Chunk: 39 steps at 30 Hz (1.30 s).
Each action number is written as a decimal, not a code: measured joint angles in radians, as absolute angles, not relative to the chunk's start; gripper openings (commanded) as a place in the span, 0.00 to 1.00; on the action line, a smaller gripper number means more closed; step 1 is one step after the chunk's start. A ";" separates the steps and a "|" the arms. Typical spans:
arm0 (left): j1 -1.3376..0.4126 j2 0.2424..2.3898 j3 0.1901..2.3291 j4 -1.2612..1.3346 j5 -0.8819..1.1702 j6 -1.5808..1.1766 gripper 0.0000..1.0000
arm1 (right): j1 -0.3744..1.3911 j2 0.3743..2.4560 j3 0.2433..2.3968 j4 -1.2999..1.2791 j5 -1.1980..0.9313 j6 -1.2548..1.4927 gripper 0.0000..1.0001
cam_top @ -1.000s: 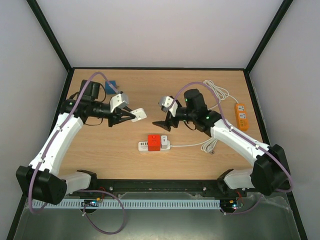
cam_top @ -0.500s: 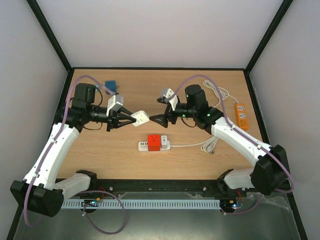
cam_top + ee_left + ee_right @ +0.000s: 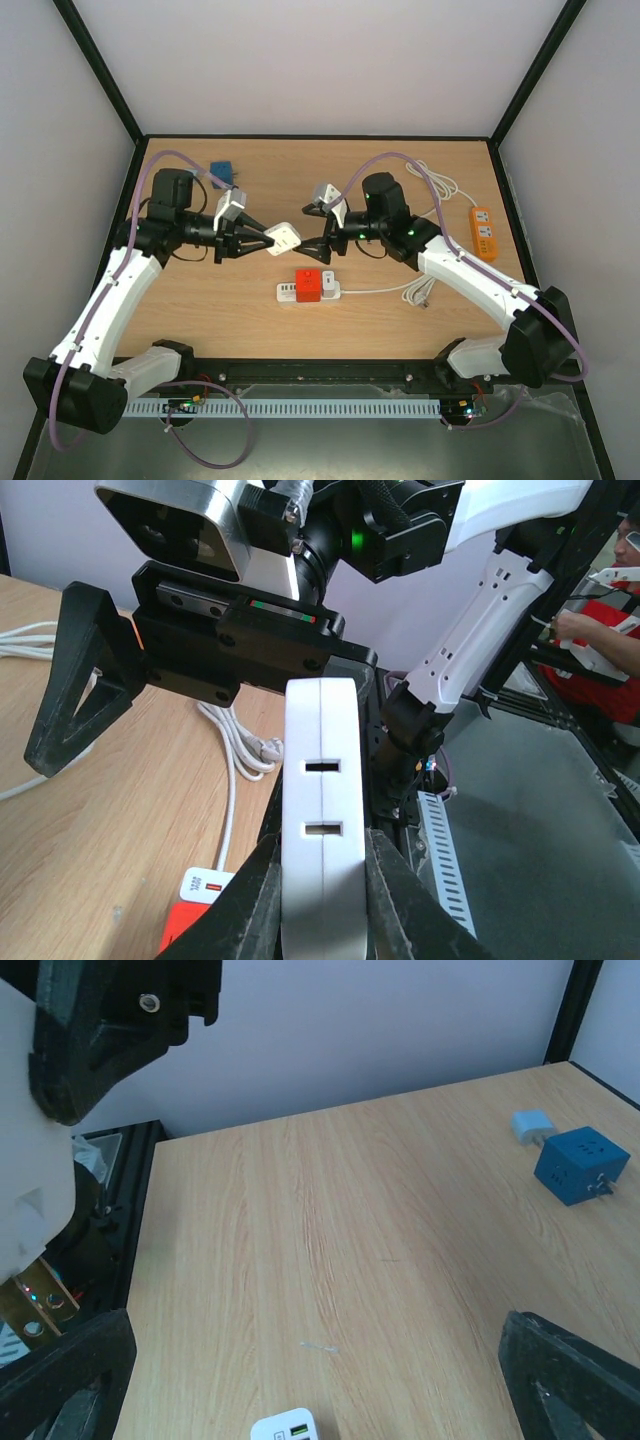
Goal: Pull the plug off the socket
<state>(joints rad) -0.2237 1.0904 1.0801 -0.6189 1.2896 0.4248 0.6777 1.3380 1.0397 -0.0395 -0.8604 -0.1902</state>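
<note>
My left gripper (image 3: 268, 240) is shut on a white socket block (image 3: 284, 238) and holds it above the table. In the left wrist view the block (image 3: 320, 810) stands between my fingers (image 3: 255, 900) with two slots facing the camera. My right gripper (image 3: 316, 251) is open and empty just right of the block; its black fingers (image 3: 570, 1380) stand wide apart over the wood. A red plug (image 3: 308, 284) sits in a white power strip (image 3: 328, 291) below both grippers. The strip's end shows in the right wrist view (image 3: 285, 1427).
An orange socket strip (image 3: 484, 232) with a coiled white cable (image 3: 440, 185) lies at the right. A blue cube adapter (image 3: 222, 174) lies at the back left, with a small pale plug (image 3: 530, 1125) beside it (image 3: 580, 1165). The strip's cable (image 3: 385, 290) runs right.
My left arm has drawn back and brought the white block slightly right. My right gripper has turned and shifted left, closer to the block.
</note>
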 measured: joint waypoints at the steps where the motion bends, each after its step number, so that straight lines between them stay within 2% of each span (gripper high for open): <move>1: -0.224 1.090 1.079 -0.618 1.291 0.421 0.02 | 0.678 1.338 1.040 -0.041 -0.867 -0.197 0.98; 22: -0.229 1.097 1.023 -0.524 1.275 0.355 0.02 | 0.695 1.335 1.058 -0.068 -0.921 -0.217 1.00; 39: -0.269 1.097 1.007 -0.513 1.209 0.378 0.02 | 0.702 1.335 1.058 -0.066 -0.849 -0.174 0.98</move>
